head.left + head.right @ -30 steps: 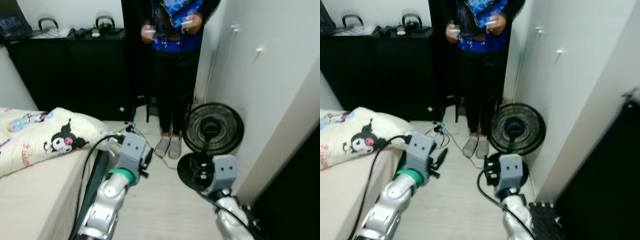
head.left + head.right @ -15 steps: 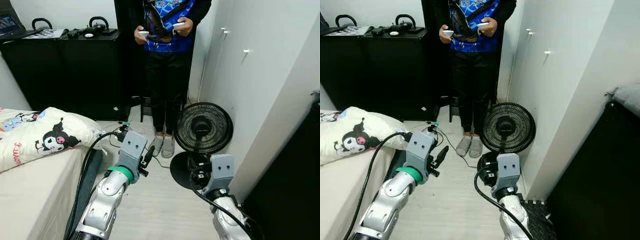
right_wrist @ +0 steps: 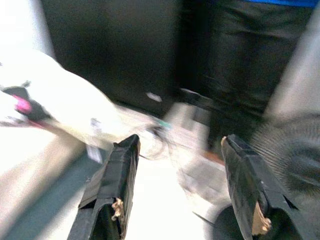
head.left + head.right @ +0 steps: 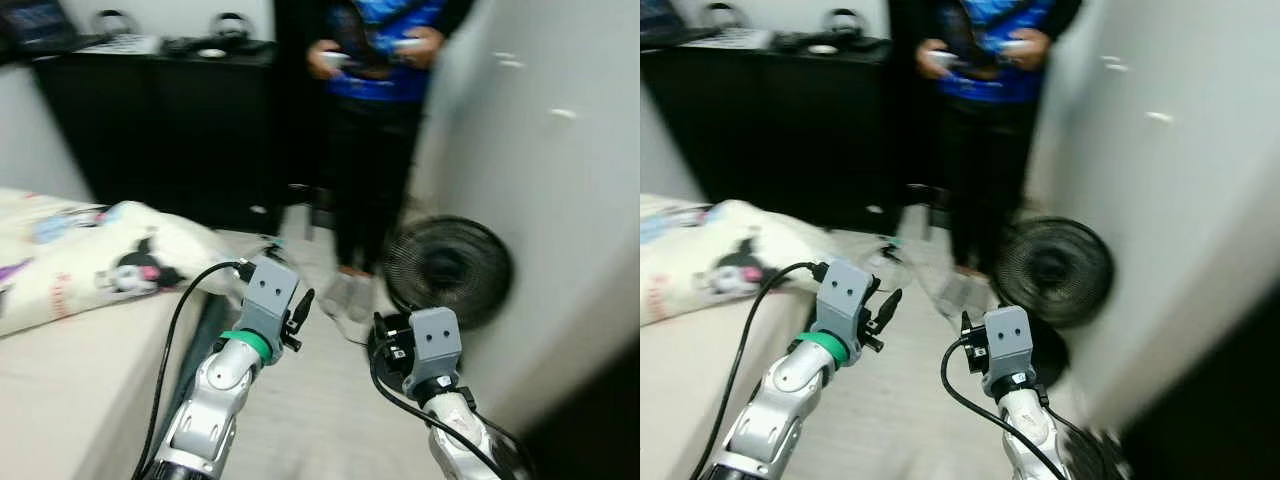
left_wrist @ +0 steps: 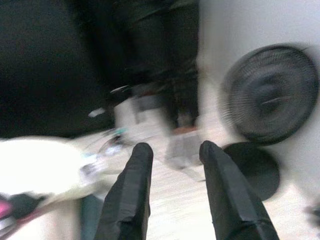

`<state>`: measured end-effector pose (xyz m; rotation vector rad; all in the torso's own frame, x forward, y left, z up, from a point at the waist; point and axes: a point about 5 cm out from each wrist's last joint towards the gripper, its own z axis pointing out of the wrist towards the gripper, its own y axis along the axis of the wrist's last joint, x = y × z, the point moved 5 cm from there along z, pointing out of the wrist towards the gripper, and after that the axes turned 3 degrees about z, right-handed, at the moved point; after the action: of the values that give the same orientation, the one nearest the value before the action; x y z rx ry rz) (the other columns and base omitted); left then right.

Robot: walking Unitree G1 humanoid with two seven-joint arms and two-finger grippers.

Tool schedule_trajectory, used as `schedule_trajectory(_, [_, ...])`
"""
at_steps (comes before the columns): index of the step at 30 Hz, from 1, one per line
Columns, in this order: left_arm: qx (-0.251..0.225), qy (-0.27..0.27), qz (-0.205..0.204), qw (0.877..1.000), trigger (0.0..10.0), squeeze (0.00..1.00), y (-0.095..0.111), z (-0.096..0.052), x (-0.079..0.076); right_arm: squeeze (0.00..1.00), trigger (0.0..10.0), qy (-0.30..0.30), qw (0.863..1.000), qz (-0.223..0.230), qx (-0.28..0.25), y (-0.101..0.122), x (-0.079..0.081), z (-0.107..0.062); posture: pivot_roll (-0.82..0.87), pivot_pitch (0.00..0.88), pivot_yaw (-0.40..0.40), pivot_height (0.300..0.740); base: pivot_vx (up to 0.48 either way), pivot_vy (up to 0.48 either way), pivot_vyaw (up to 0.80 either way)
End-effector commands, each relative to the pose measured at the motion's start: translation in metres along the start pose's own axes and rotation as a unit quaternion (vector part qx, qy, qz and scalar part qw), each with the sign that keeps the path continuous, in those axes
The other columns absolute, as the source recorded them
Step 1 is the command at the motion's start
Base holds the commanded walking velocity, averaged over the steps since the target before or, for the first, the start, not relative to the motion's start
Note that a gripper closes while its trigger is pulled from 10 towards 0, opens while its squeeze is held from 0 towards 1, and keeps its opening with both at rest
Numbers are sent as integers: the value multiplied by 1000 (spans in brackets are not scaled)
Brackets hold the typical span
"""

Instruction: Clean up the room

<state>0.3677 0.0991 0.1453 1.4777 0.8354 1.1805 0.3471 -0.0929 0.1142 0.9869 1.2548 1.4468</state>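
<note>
Fingers (image 5: 132, 195) of the left gripper (image 5: 172, 192) parted, nothing between them, held up over the floor (image 4: 330, 420) beside the bed (image 4: 70, 380). Right gripper (image 3: 182, 192) likewise spread wide and holding nothing, fingers (image 3: 112, 190) with worn pale tips, raised near the middle of the room. Everything smeared by blur. On the left, bed with a cream pillow (image 4: 130, 265) printed with a dark cartoon figure, lying at the bed's far edge. Far left, black cabinet (image 4: 170, 130) with small items on top, too blurred to name. Straight ahead and far, a person (image 4: 375, 120) in a blue top and black trousers, a white controller (image 4: 340, 58) in each hand. On the right, black standing fan (image 4: 450, 270) on the floor against a white wall (image 4: 560, 200). Loose cable (image 4: 905, 262) on the floor between pillow and person's feet.
</note>
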Motion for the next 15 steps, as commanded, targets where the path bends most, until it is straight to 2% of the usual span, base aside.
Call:
schedule_trajectory(1, [1, -21, -9, 1000, 10000, 0, -1, 1, -15, 0, 10000, -30, 999, 17, 23, -11, -19, -9, -144, 18, 64, 740, 480, 0, 0])
schedule_trajectory(7, [1, -21, -10, 1000, 10000, 0, -1, 2, -15, 0, 10000, -35, 999, 16, 25, -12, -26, -10, -146, 18, 65, 740, 480, 0, 0])
schedule_trajectory(15, [2, -21, -10, 1000, 10000, 0, -1, 2, -15, 0, 10000, -34, 999, 17, 29, -13, -25, -11, -146, 16, 65, 740, 445, 0, 0])
